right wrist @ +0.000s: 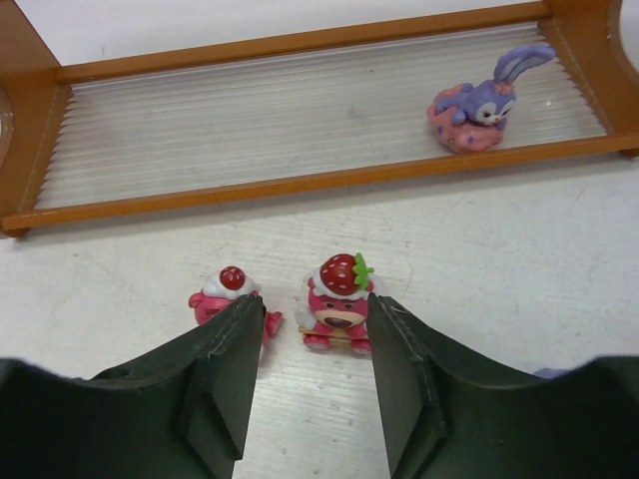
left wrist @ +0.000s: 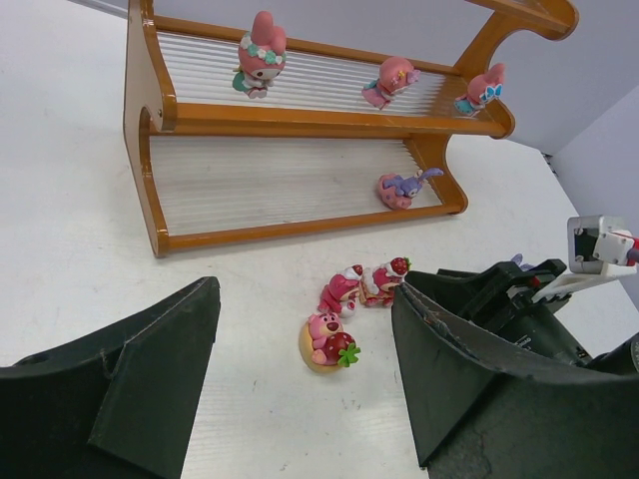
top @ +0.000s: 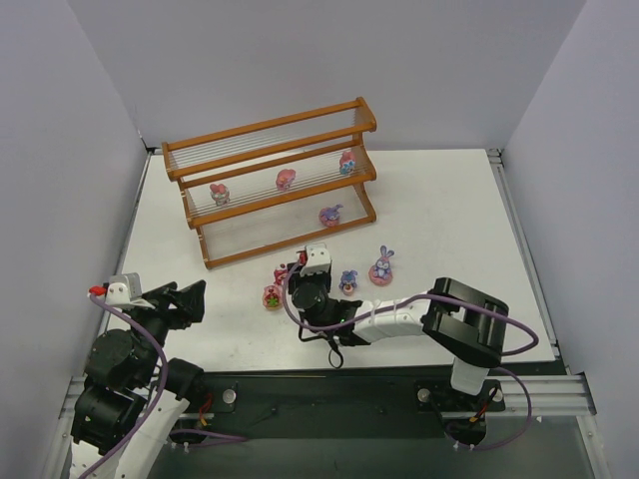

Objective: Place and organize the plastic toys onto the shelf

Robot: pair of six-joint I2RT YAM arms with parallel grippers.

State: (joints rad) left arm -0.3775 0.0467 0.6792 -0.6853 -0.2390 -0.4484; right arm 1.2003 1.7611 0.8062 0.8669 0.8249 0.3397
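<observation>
Jaws of the right gripper (right wrist: 318,301) stand parted, flanking a strawberry-capped toy (right wrist: 337,297) on the table (right wrist: 499,259), just near of the shelf (right wrist: 300,182) (no squeeze that I can see). Left gripper (left wrist: 305,289) gapes wide, holding nothing. Three toys (top: 286,179) sit on the middle tier, a purple bunny (right wrist: 477,108) on the bottom one.

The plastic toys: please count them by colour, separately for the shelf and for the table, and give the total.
Pink toys on the shelf: 3
Purple toy on the shelf: 1
Pink or red toys on the table: 3
Purple or blue toys on the table: 2
Total: 9
</observation>
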